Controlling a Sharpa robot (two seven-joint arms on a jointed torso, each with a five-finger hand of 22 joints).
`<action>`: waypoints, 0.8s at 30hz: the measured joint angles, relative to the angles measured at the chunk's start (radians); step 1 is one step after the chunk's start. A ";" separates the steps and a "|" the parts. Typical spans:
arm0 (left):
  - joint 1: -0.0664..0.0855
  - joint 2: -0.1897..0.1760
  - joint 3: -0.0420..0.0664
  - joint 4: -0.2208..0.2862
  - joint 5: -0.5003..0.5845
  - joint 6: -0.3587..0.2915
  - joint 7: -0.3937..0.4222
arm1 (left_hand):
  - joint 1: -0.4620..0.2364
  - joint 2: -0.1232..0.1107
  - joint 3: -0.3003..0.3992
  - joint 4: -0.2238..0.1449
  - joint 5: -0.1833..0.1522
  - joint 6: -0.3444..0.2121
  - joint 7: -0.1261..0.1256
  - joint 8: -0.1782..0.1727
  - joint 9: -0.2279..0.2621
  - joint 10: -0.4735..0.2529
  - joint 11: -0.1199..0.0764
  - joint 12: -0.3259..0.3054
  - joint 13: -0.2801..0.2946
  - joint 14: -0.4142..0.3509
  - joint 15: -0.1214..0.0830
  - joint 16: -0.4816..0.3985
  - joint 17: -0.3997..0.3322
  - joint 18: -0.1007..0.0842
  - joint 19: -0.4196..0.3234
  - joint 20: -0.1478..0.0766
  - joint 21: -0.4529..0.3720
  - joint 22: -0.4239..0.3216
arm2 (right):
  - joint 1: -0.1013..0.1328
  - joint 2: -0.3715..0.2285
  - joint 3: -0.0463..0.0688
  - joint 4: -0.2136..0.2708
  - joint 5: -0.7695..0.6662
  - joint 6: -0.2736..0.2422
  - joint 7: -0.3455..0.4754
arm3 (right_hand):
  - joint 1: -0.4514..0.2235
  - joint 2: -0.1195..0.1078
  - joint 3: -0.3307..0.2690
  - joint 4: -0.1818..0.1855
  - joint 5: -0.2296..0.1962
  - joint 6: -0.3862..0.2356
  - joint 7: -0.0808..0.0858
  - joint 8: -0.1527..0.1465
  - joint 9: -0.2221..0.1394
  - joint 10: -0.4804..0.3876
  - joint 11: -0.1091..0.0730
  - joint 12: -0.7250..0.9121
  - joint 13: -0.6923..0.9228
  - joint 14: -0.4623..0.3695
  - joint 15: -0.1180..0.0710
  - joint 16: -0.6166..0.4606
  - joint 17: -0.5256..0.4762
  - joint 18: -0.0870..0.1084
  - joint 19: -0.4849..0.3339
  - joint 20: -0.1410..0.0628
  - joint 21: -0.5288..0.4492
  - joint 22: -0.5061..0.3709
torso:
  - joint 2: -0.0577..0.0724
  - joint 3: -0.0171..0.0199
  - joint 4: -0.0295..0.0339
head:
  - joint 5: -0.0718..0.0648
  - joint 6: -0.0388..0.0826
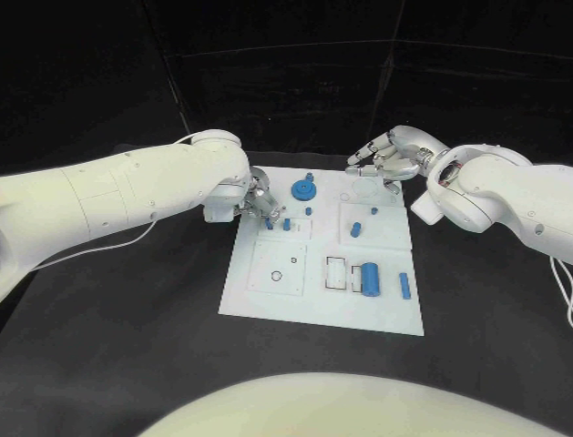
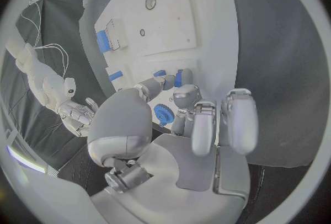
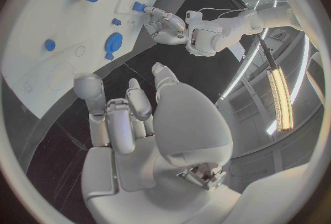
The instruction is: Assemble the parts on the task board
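Note:
The white task board (image 1: 267,293) lies mid-table. My left hand (image 1: 258,205) is low over its far left corner. Thumb and a fingertip (image 2: 185,91) pinch a small blue part (image 2: 178,78) there, also seen as the small blue part (image 3: 138,7). A blue gear (image 1: 306,189) sits just beyond it on the board. My right hand (image 1: 389,159) hovers above the far right corner, fingers (image 3: 127,116) loosely bent and apart, holding nothing. A blue peg (image 1: 356,228) stands mid-board. A blue cylinder (image 1: 372,276) and a slim blue pin (image 1: 404,285) lie near the front right.
The board has a round recess (image 1: 277,276) at front left and a rectangular slot (image 1: 335,270) beside the cylinder. Black table (image 1: 128,346) surrounds the board on all sides. A cable (image 1: 568,291) hangs off my right arm.

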 measured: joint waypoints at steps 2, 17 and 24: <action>0.000 0.001 0.000 0.000 -0.001 -0.004 0.000 | 0.000 0.000 0.000 0.000 0.000 0.001 0.001 0.000 0.000 0.005 -0.005 0.000 0.000 0.000 0.000 0.000 0.000 0.000 0.000 0.000 0.000 0.000 | 0.000 0.000 0.000 0.000 0.000 0.000 0.000 | 0.000 0.000 0.000 0.000 0.000 0.000 0.000 0.000 0.000 0.000 0.000 0.000 0.000 0.000 0.000 0.000 0.000 0.000 0.000 0.000 0.000 0.000 | 0.000 -0.0001 0.0000 | 0.000 0.000; -0.001 0.003 0.001 0.001 -0.011 -0.002 -0.001 | -0.004 0.004 0.000 0.000 -0.001 0.007 -0.001 -0.003 -0.002 0.009 -0.006 0.000 -0.005 0.000 0.000 0.000 0.000 0.000 0.000 0.000 0.000 0.000 | 0.000 0.000 0.000 0.000 0.000 0.001 0.001 | 0.000 0.000 0.000 0.000 0.000 0.000 0.000 0.000 0.000 0.000 0.000 0.000 0.000 0.000 0.000 0.000 0.001 0.000 0.000 0.000 0.000 0.000 | 0.001 -0.0005 0.0000 | -0.001 -0.003; 0.000 0.005 0.002 0.001 -0.016 0.015 -0.004 | -0.004 0.004 0.000 0.000 0.000 0.007 -0.001 -0.003 -0.002 0.009 -0.006 0.000 -0.005 0.000 0.000 0.000 0.000 0.000 0.000 0.000 0.000 0.000 | 0.000 0.000 0.000 0.000 0.000 0.001 0.001 | 0.000 0.000 0.000 0.000 0.000 0.000 0.000 0.000 0.000 0.000 0.000 0.000 0.000 0.000 0.000 0.000 0.001 0.000 0.000 0.000 0.000 0.000 | 0.001 -0.0006 0.0000 | -0.001 -0.004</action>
